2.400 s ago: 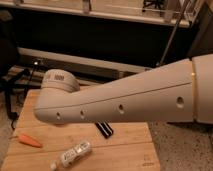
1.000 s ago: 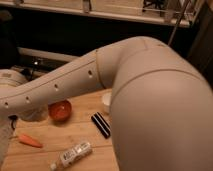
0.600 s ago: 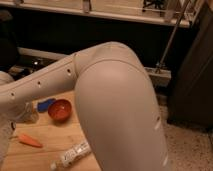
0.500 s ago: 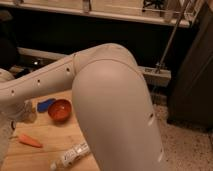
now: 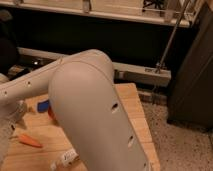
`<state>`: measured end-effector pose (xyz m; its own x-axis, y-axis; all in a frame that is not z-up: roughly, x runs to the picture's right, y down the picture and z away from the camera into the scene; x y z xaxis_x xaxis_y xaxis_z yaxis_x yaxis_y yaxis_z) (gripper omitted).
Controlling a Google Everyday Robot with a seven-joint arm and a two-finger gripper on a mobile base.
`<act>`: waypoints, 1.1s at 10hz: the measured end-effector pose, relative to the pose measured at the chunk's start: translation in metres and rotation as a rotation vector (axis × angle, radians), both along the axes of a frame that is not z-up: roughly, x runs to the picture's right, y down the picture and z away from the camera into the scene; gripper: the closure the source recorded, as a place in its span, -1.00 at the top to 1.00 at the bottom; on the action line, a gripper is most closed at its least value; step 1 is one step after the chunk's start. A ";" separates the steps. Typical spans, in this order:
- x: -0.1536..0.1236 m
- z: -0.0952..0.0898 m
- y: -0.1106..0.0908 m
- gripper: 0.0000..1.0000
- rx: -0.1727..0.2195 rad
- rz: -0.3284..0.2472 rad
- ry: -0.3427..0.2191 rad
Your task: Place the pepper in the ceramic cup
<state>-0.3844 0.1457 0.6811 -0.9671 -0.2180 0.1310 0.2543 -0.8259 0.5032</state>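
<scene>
Looming arm (image 5: 95, 115); end effector (image 5: 12, 114) perhaps leftmost.

One pepper (image 5: 30, 140), one white bottle (image 5: 65, 159), one blue object (image 5: 44, 105), one arm (image 5: 90, 110), one claw (image 5: 12, 116) at the left edge.

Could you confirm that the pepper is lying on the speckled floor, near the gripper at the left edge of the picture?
Not quite: the camera view shows the pepper lying on the wooden table, not the speckled floor. It is indeed near the gripper at the left edge.
</scene>
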 end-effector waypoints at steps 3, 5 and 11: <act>-0.017 0.015 0.008 0.34 0.072 -0.056 0.036; -0.029 0.025 0.013 0.34 0.129 -0.094 0.057; -0.051 0.036 0.019 0.34 0.223 -0.148 0.083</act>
<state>-0.4351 0.1647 0.7171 -0.9785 -0.1077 0.1760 0.1557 -0.9452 0.2869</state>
